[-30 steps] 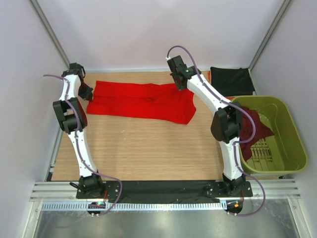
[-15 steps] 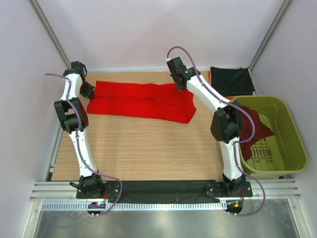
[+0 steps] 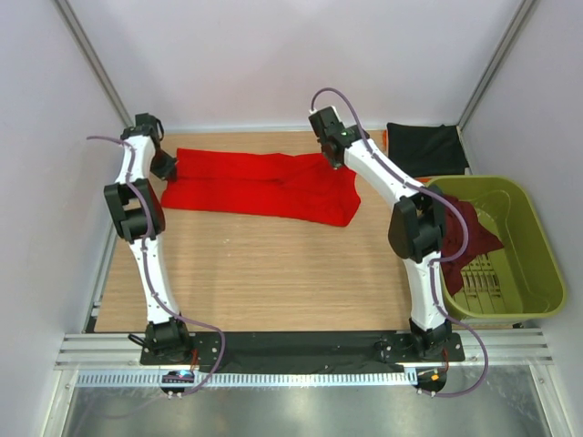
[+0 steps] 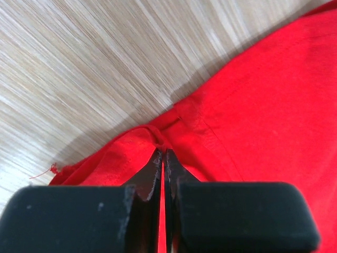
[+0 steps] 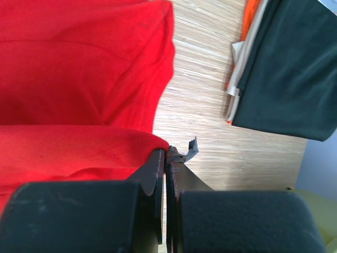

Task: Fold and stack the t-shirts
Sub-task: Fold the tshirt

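Observation:
A bright red t-shirt lies spread across the back of the table, folded into a long band. My left gripper is shut on its left end, and the left wrist view shows red cloth pinched between the tips. At the shirt's back right corner my right gripper is shut on the cloth edge, its tips well above the table. A black t-shirt lies folded at the back right. The dark maroon t-shirt hangs over the basket's left rim.
An olive-green plastic basket stands at the right edge of the table. White walls close in the back and both sides. Bare wood runs from the red shirt to the arm bases. A scrap of grey tape sticks out from my right fingertip.
Both grippers have shifted slightly while holding the red shirt's ends. The shirt lies nearly as before.

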Robot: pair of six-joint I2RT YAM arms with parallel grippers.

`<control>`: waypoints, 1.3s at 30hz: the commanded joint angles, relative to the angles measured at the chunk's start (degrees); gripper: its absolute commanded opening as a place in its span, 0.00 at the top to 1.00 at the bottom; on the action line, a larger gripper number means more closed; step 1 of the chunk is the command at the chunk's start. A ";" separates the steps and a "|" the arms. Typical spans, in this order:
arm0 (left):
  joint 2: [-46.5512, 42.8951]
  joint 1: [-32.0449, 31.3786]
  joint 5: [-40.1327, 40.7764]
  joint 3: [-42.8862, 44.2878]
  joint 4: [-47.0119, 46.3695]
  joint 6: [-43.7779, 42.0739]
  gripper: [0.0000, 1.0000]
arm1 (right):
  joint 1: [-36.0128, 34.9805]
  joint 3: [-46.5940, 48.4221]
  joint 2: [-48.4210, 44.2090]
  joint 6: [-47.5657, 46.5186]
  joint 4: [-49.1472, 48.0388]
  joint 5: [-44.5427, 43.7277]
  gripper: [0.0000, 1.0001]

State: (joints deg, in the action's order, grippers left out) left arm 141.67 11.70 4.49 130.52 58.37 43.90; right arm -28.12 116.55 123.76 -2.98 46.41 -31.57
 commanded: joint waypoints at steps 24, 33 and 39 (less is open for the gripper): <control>-3.32 0.16 -0.62 1.93 -4.40 -2.41 0.74 | 2.28 12.19 6.65 2.27 -1.60 11.13 0.82; -12.62 0.60 1.48 -6.66 -3.35 -7.86 0.61 | 2.54 10.54 3.59 11.40 3.93 8.99 0.55; -20.27 0.60 -2.02 -22.93 -7.91 -12.96 0.59 | 3.42 5.19 -0.71 20.12 15.46 20.39 0.55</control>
State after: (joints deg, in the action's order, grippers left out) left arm 125.27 12.05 4.62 112.18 53.49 35.27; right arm -25.26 124.16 129.36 10.83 55.11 -18.81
